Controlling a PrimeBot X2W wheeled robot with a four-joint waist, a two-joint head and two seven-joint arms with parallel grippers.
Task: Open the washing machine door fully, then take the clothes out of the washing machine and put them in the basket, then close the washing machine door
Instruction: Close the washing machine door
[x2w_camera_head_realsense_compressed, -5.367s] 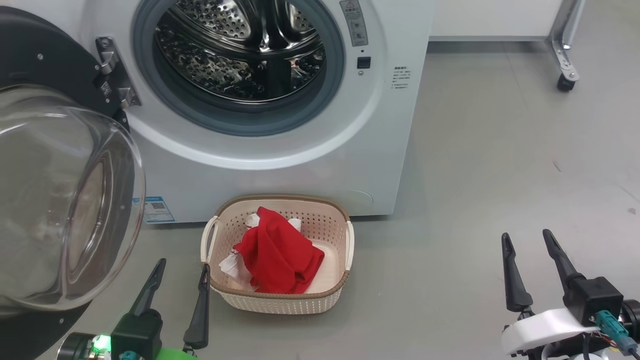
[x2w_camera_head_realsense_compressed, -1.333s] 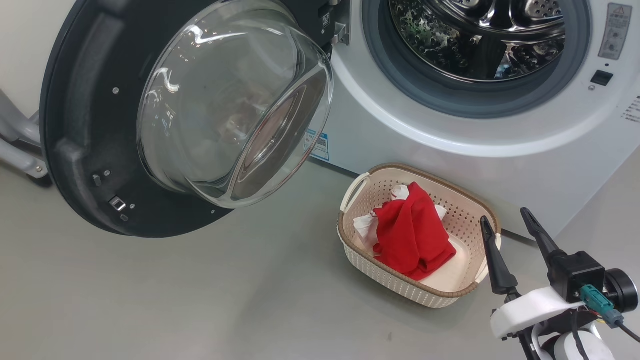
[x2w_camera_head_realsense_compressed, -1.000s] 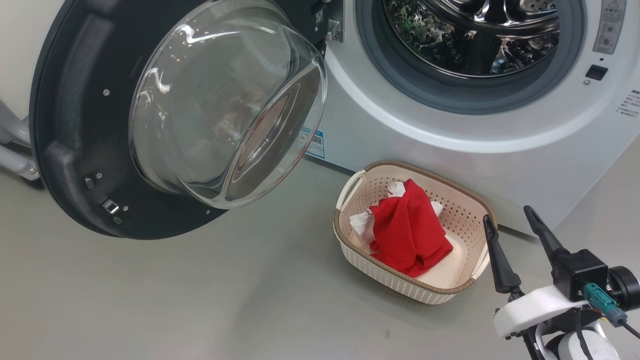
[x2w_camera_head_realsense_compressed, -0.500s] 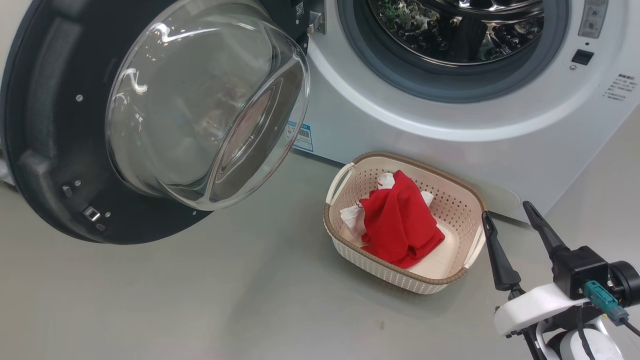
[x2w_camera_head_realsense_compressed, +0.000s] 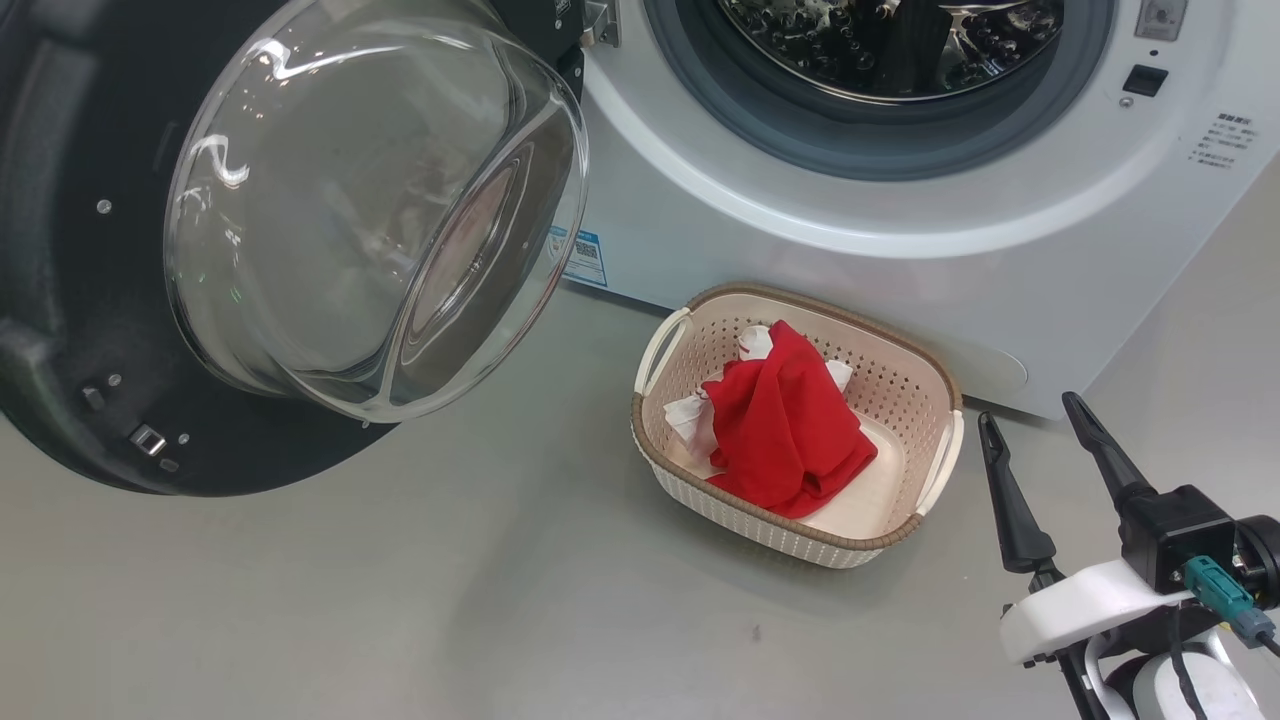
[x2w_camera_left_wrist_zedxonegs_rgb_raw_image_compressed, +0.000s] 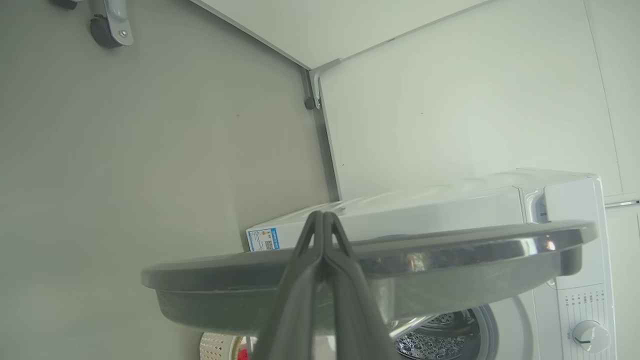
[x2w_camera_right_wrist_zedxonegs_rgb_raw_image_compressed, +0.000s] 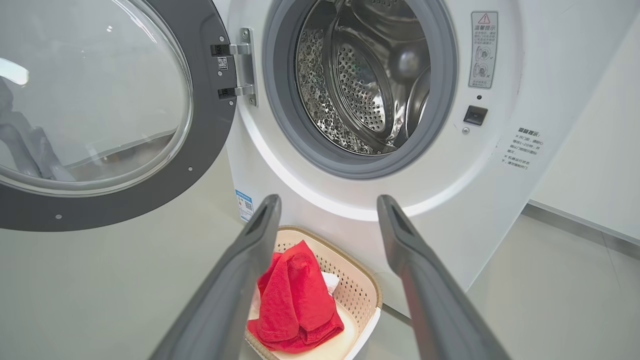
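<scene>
The washing machine door (x2w_camera_head_realsense_compressed: 330, 210) stands swung wide open, left of the drum (x2w_camera_head_realsense_compressed: 880, 40). In the left wrist view its rim lies edge-on across the left gripper (x2w_camera_left_wrist_zedxonegs_rgb_raw_image_compressed: 324, 220), whose fingers are pressed together and hold nothing; whether they touch the rim I cannot tell. This arm is the nearer one for the push. The right gripper (x2w_camera_head_realsense_compressed: 1028, 406), spread wide and empty, is beside the basket (x2w_camera_head_realsense_compressed: 800, 295) with the red clothes (x2w_camera_head_realsense_compressed: 785, 430).

Looking like a test lab: washing machine (x2w_camera_head_realsense_compressed: 800, 250) sitting on bare grey floor (x2w_camera_head_realsense_compressed: 400, 600), plain white panels (x2w_camera_left_wrist_zedxonegs_rgb_raw_image_compressed: 450, 100) standing beside it, castered frame leg (x2w_camera_left_wrist_zedxonegs_rgb_raw_image_compressed: 107, 27) standing well apart from it.
</scene>
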